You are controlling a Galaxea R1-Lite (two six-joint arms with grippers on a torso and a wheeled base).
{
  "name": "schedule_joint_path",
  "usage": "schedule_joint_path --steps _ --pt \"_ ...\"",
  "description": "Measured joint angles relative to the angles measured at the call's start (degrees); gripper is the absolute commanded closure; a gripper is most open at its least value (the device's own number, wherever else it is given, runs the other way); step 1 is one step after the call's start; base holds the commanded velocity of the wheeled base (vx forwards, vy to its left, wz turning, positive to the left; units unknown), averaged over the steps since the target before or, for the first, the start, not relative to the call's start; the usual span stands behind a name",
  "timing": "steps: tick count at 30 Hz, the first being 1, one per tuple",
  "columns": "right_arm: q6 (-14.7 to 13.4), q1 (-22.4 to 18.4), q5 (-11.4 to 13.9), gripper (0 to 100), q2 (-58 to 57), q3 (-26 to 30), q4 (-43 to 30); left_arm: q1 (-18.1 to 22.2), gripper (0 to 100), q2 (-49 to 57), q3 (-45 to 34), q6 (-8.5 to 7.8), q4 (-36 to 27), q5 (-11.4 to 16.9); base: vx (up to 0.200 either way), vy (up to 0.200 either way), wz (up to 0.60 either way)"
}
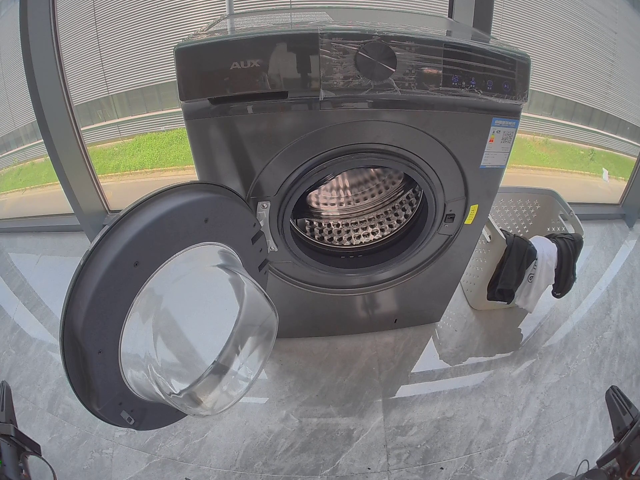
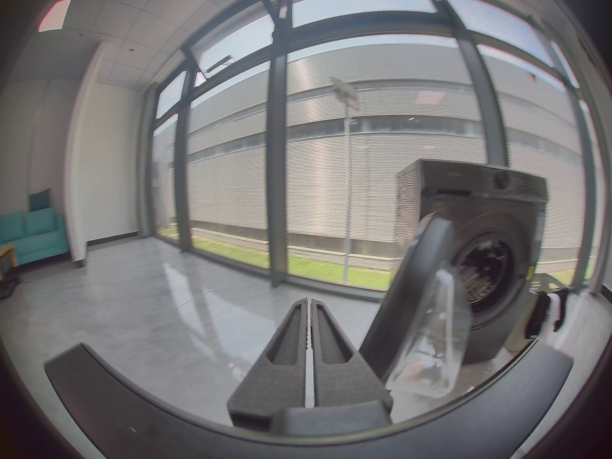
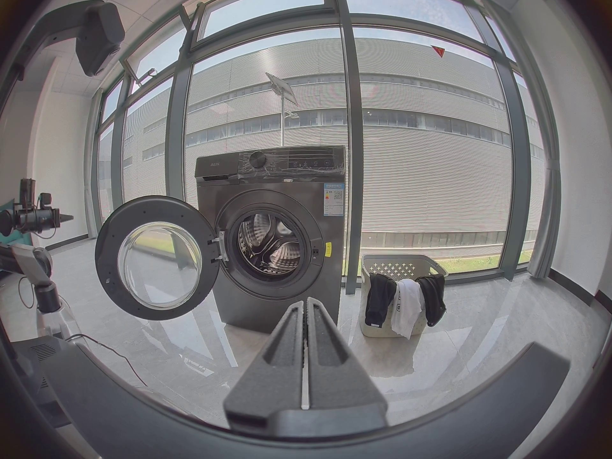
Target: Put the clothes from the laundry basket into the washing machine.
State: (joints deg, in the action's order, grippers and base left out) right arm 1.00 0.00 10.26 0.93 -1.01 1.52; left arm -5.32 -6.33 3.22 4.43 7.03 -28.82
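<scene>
- Currently pre-grasp: washing machine (image 1: 347, 168) on the floor at the window edge, door (image 1: 133, 288) swung wide left, drum (image 1: 360, 208) looks empty.
- Beside its right side, laundry basket (image 1: 527, 211); clothes (image 1: 537, 271) hang over the near rim.
- Both claws pinched closed, empty: left gripper (image 2: 309, 352), right gripper (image 3: 305, 352), well apart from the basket.
- Next, I'd judge: right arm opens and reaches for the clothes.

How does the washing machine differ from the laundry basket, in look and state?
The washing machine is dark grey and tall; the laundry basket is white, perforated and lower. The machine's drum shows no clothes; the basket has black and white clothes draped over its rim. Both stand on the floor.
</scene>
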Motion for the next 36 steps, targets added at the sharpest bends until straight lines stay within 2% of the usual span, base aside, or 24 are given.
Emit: schedule_joint_path --steps 3,6,8,9,13,15,17,19,21,22,24,26,27,29,33,36 --pt "0.0 0.0 0.0 100 0.0 0.0 -0.2 1.9 100 0.3 -1.0 1.69 -1.8 -3.8 0.000 0.000 0.00" --pt "0.0 0.0 0.0 100 0.0 0.0 -0.3 6.2 100 0.3 -0.7 2.72 -3.2 -3.5 0.000 0.000 0.00" --pt "0.0 0.0 0.0 100 0.0 0.0 -0.3 8.9 100 0.3 -0.4 3.15 -4.0 -1.1 0.000 0.000 0.00" --pt "0.0 0.0 0.0 100 0.0 0.0 -0.3 10.4 100 0.3 -0.5 3.38 -3.8 1.3 0.000 0.000 0.00" --pt "-0.2 0.0 0.0 100 0.0 0.0 -0.4 12.3 100 0.5 -1.7 4.02 -3.2 8.2 0.000 0.000 0.00" --pt "-0.3 0.1 0.0 100 0.0 0.0 -0.4 12.6 100 0.6 -2.0 3.95 -3.2 13.1 0.000 0.000 0.00" --pt "-0.5 0.1 -0.1 100 0.0 0.0 -0.4 12.8 100 0.7 -2.1 3.36 -3.3 17.8 0.000 0.000 0.00" --pt "-0.6 0.1 -0.4 100 0.0 0.0 -0.4 12.9 100 0.7 -2.2 2.11 -3.5 21.1 0.000 0.000 0.00" --pt "-0.6 0.0 -0.9 100 0.0 0.0 -0.4 12.9 100 0.7 -2.2 -0.52 -3.6 23.0 0.000 0.000 0.00" --pt "-0.6 0.0 -1.3 100 0.0 0.0 -0.4 12.9 100 0.8 -2.2 -2.86 -3.6 23.8 0.000 0.000 0.00" --pt "-0.3 0.0 -2.0 100 0.0 0.0 -0.4 12.9 100 0.8 -2.2 -6.19 -3.7 25.5 0.000 0.000 0.00" --pt "0.1 0.0 -2.6 100 0.0 0.0 -0.4 12.8 100 0.8 -2.2 -7.86 -3.7 28.1 0.000 0.000 0.00" --pt "0.3 0.1 -2.7 100 0.0 0.0 -0.4 12.7 100 0.8 -2.2 -8.01 -3.9 29.0 0.000 0.000 0.00" --pt "0.6 0.1 -2.9 100 0.0 0.0 -0.4 12.3 100 0.8 -2.2 -7.13 -5.8 30.0 0.000 0.000 0.00" --pt "0.5 0.1 -3.1 100 0.0 0.0 -0.3 10.6 100 0.9 -2.2 -5.32 -8.1 30.1 0.000 0.000 0.00" --pt "-0.4 0.1 -3.3 100 0.0 0.0 -0.2 10.3 100 0.9 -2.2 -4.89 -7.7 29.9 0.000 0.000 0.00"
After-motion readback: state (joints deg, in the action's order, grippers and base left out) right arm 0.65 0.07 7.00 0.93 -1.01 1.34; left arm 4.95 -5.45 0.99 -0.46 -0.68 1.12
